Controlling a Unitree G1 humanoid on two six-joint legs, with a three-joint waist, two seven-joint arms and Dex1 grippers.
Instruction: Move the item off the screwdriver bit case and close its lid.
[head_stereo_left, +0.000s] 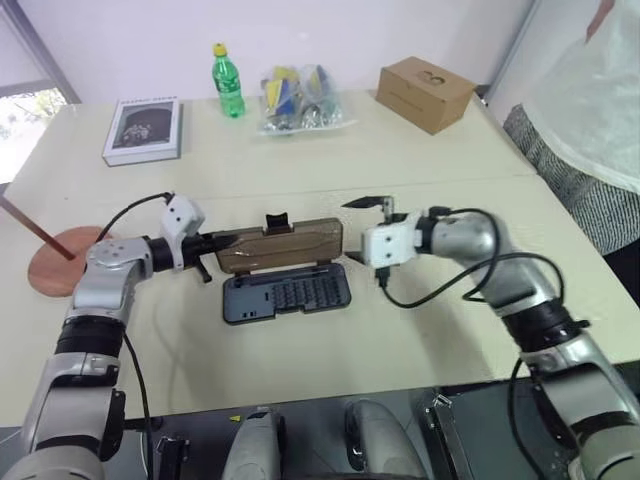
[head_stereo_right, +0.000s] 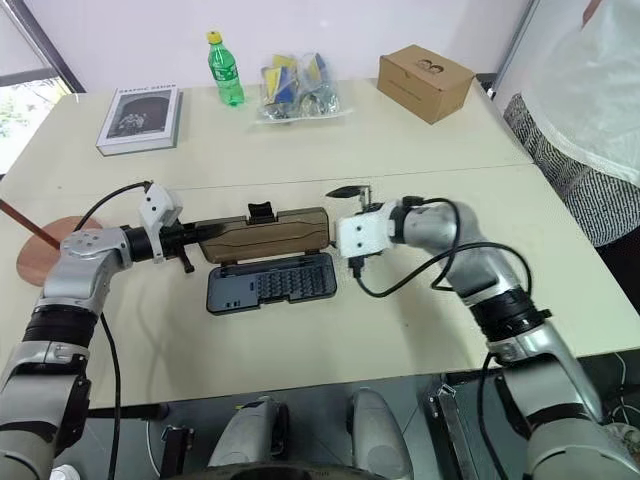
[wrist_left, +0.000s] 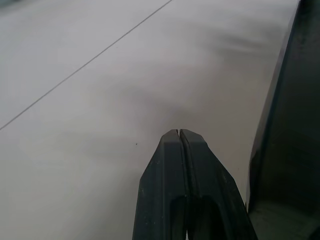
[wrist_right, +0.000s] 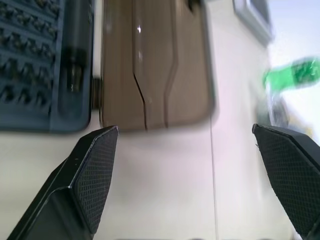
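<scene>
Screwdriver bit case (head_stereo_left: 287, 293) lying open near the middle of the cream table (head_stereo_left: 420, 170), dark grey-blue tray of bits toward the near edge. Lid (head_stereo_left: 282, 247) brown, raised on its hinge behind the tray, tilted rather than flat, small black latch (head_stereo_left: 276, 222) on its upper edge. Item (head_stereo_left: 62, 260), reddish-brown wooden stand, well apart at the table's left edge: one round disc flat on the surface, thin stem rising up and to the left out of the picture; second disc out of sight. Left gripper (head_stereo_left: 222, 240) at the lid's left end, fingers pressed together with nothing seen between them; tips possibly touching the lid edge, contact hard to confirm at this angle. Right gripper (head_stereo_left: 368, 203) just beside the lid's right end, fingers spread wide, clear of the lid and empty. At the far side of the table: book (head_stereo_left: 143, 130) at left, green bottle (head_stereo_left: 227, 81) with yellow cap, clear bag of mixed coloured goods (head_stereo_left: 297, 98), tan cardboard box (head_stereo_left: 425, 92) at right. Person in light clothing (head_stereo_left: 590, 110) standing past the table's right side.
</scene>
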